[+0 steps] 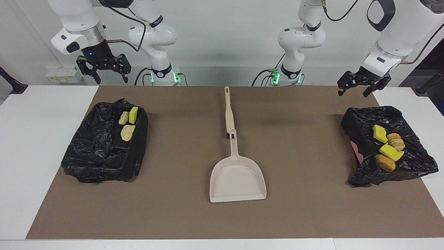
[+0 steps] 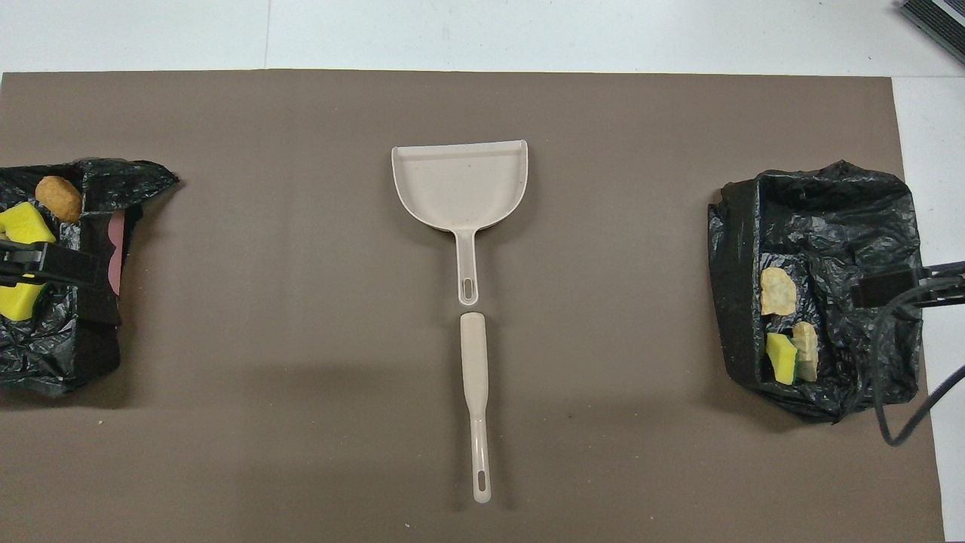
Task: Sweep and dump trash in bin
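The trash lies in two black bags. The bag at the right arm's end holds a green-topped yellow sponge and two tan lumps. The bag at the left arm's end holds two yellow sponges and orange bread lumps. The beige dustpan and brush lie in line at the table's middle, the brush nearer the robots. My right gripper hangs open and empty over its bag. My left gripper hangs open and empty over the other bag.
A brown mat covers most of the white table. A pink patch shows under the bag at the left arm's end. A black cable hangs from the right arm over its bag.
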`<state>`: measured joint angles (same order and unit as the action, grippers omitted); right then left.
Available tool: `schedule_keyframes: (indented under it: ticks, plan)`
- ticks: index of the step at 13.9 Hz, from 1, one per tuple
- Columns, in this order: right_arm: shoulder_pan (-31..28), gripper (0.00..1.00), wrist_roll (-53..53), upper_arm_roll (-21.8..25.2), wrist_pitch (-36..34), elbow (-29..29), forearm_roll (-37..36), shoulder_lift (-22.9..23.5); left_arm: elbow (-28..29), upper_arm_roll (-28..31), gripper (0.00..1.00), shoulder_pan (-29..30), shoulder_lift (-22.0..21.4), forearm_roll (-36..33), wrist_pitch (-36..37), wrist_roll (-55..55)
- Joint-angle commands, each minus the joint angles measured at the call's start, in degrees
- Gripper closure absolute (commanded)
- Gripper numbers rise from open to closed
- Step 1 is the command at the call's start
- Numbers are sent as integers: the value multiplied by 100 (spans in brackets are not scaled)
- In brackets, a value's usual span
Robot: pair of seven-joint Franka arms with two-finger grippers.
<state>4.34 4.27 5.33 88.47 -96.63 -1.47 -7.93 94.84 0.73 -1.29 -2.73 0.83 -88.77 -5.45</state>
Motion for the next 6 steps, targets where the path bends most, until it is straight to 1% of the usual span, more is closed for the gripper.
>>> schedule_keyframes:
  ticks: [1, 6]
  plan:
    - [-39, 0, 136, -41, -49, -48, 6, -68, -27, 41, 0, -73, -52, 49, 132, 9]
    - [-21, 0, 127, -33, -32, -48, 6, -68, -18, 41, 0, -11, -70, 137, 141, 9]
